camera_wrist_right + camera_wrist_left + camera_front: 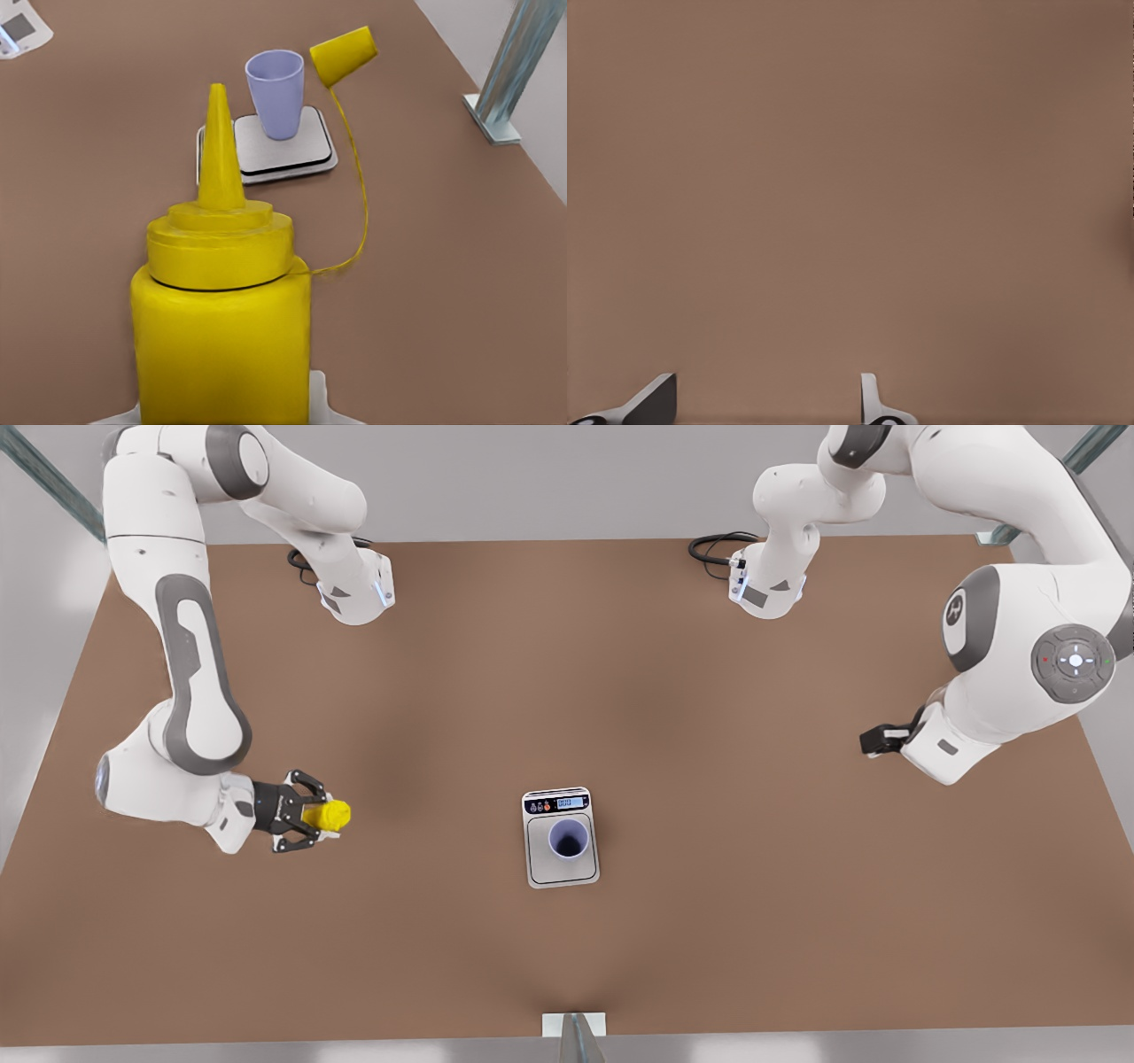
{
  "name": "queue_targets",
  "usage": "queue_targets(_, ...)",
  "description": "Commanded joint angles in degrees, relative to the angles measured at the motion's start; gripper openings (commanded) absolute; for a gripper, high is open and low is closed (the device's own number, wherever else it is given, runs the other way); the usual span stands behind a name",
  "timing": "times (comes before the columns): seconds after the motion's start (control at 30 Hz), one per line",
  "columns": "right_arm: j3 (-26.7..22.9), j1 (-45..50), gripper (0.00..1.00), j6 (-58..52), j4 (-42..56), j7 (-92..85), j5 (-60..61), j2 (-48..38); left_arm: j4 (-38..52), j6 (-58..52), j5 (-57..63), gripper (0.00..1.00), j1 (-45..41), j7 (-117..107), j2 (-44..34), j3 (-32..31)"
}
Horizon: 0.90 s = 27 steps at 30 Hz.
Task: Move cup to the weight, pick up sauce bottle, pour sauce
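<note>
Sauce bottle sits clamped in your right tool, at the front view's left, well apart from the scale. From the right wrist view you see the bottle close up between the fingers, its pointed nozzle aimed toward the scale and the cup. A small yellow cap hangs off a thin yellow strap that runs back to the bottle's collar.

The cup stands upright on the scale's steel plate, roughly centred, with the dark display strip on the far side of it in the front view.

Your left tool waits at the front view's right, well away from the scale. In the left wrist view its two fingertips stand wide apart over bare brown worktop, with nothing between them.
</note>
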Motion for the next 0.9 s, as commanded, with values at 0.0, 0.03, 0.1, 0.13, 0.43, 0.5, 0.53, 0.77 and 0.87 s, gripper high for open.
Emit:
queue_targets(0.0, 0.0, 0.7, 0.5, 0.0, 0.3, 1.7, -1.0, 0.0, 0.0, 0.0, 0.0, 1.0, 0.0, 0.0, 0.0, 0.0)
queue_targets(0.03, 0.0, 1.8, 0.5, 0.1, 1.3, 3.4, -2.1, 0.1, 0.0, 0.0, 0.0, 1.0, 0.0, 0.0, 0.0, 0.0)
queue_targets(0.1, 0.0, 4.1, 0.5, 0.2, 2.5, 9.1, -6.6, 0.1, 0.0, -0.1, 0.0, 1.0, 0.0, 0.0, 0.0, 0.0)
queue_targets(0.13, -0.1, 5.8, 0.5, 0.3, 3.3, 11.4, -9.0, 0.1, -0.1, -0.1, 0.0, 1.0, 0.0, 0.0, 0.1, 0.0)
queue_targets(0.43, -0.6, 14.9, 0.52, 0.8, 6.2, 28.0, -21.4, 0.1, -0.1, -0.1, 0.0, 1.0, 0.0, 0.0, 0.3, 0.0)
queue_targets(0.5, -0.5, 16.7, 0.52, 1.7, 6.3, 31.0, -24.2, 0.1, -0.1, -0.1, 0.0, 1.0, 0.0, 0.0, 0.3, 0.0)
queue_targets(0.53, -0.5, 17.3, 0.52, 2.0, 7.1, 32.5, -25.8, 0.1, -0.1, -0.1, 0.0, 1.0, 0.0, 0.0, 0.4, 0.0)
queue_targets(0.77, -6.7, 28.3, 0.52, 3.3, 11.4, 42.1, -27.9, 2.0, -0.1, -0.1, 0.0, 1.0, 0.0, 0.0, 0.7, 0.0)
queue_targets(0.87, -7.7, 31.3, 0.51, 4.2, 13.2, 44.4, -28.1, 4.1, -0.1, -0.3, 0.0, 1.0, 0.0, 0.0, 0.7, 0.0)
